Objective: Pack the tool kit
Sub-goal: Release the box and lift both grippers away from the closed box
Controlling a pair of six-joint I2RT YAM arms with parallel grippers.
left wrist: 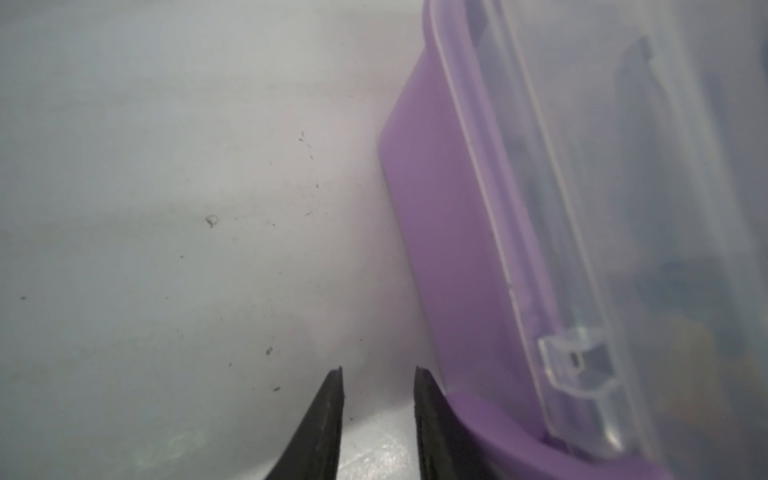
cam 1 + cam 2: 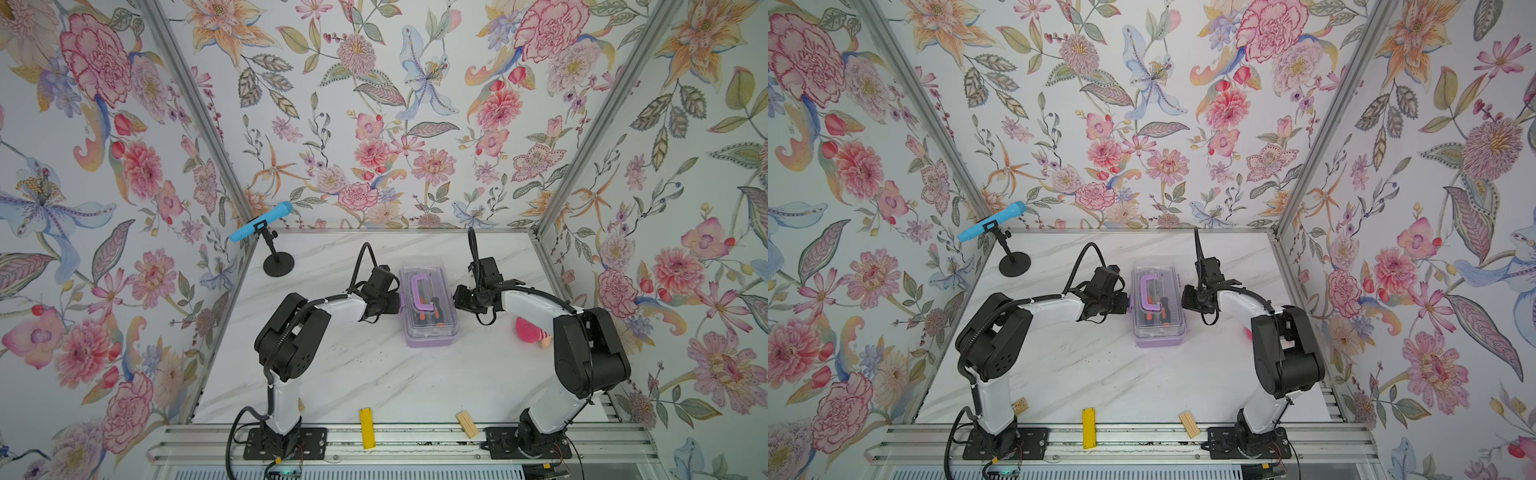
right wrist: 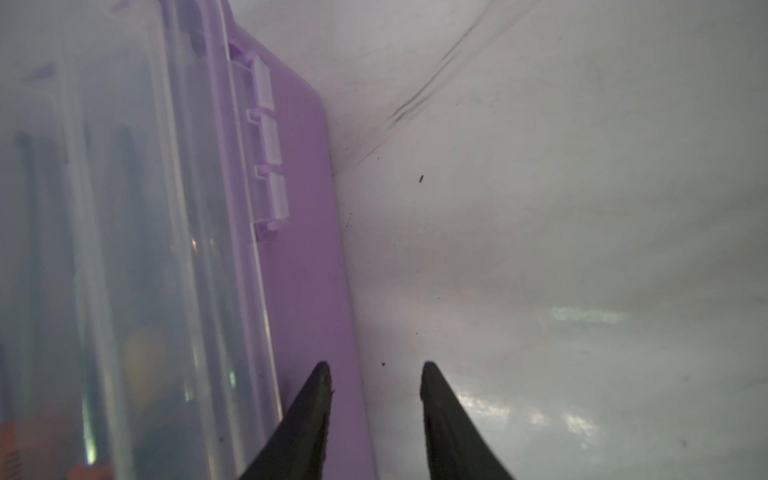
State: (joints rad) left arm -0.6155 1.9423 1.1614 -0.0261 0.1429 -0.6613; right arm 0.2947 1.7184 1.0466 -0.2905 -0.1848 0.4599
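Top views, one tool kit, lid down, on the table, gripper tips hidden from above, wrist views, left gripper and right gripper, two, each narrowly parted, empty, beside lilac base, tools within blurred, uncountable.

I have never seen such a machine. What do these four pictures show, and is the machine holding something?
These are two robot arms fixed at the near edge of a marble-look table. Two pictures look down on the whole scene from above; the other two come from a camera on each arm's wrist. Between the arms lies the tool kit case, lilac, its clear lid down, tools visible inside. The left end effector and the right end effector, each a pair of black fingers, stand open beside the case and hold nothing. Also there: a yellow bar, a wooden block and a blue microphone on a stand.
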